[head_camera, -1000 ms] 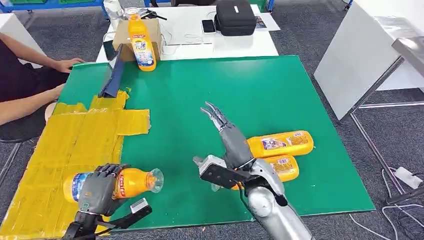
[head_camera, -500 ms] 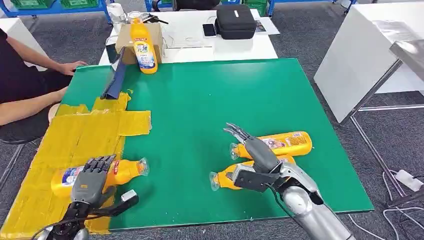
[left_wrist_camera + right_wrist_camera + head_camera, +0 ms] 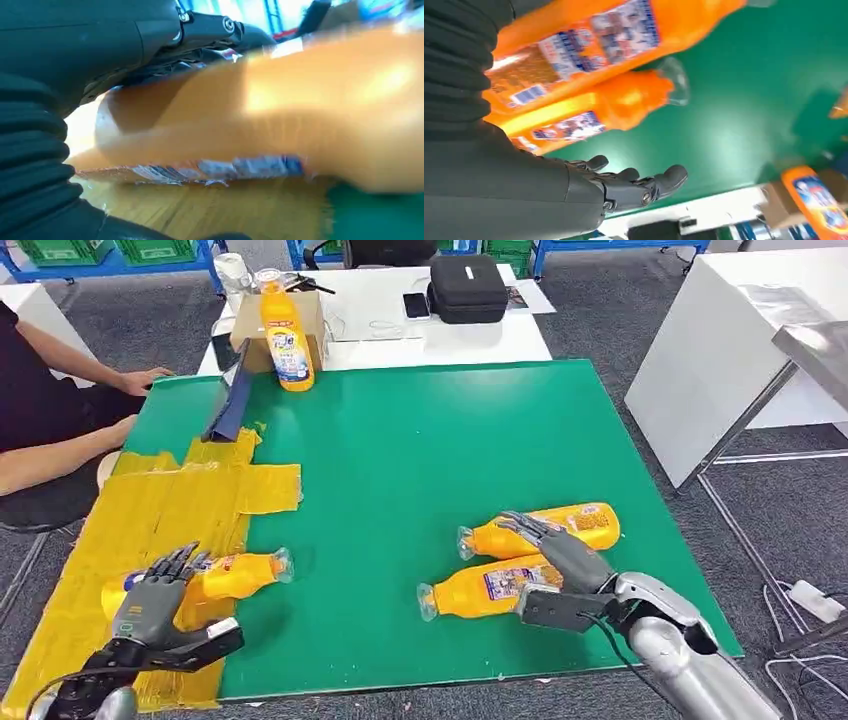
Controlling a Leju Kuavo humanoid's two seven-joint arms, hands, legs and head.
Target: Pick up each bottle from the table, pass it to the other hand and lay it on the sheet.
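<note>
An orange bottle (image 3: 225, 575) (image 3: 300, 110) lies on its side on the yellow sheet (image 3: 170, 510), its clear cap reaching over the green mat (image 3: 420, 450). My left hand (image 3: 150, 592) hovers over its base end with fingers (image 3: 200, 30) straightened and spread, not wrapped around it. Two more orange bottles lie side by side at the right of the mat, the far one (image 3: 550, 527) (image 3: 574, 45) and the near one (image 3: 480, 590) (image 3: 589, 115). My right hand (image 3: 562, 562) (image 3: 624, 190) reaches over them with fingers extended, holding nothing.
Another orange bottle (image 3: 285, 330) (image 3: 819, 200) stands upright beside a cardboard box (image 3: 250, 315) at the mat's far left edge. A dark blue bar (image 3: 228, 405) leans there. A person's arms (image 3: 60, 440) rest at the left. A white table (image 3: 440, 325) with a black case stands behind.
My left hand lowered the bottle onto the yellow sheet and spread its fingers off it. My right hand drew back and down from mid-mat to above the two bottles.
</note>
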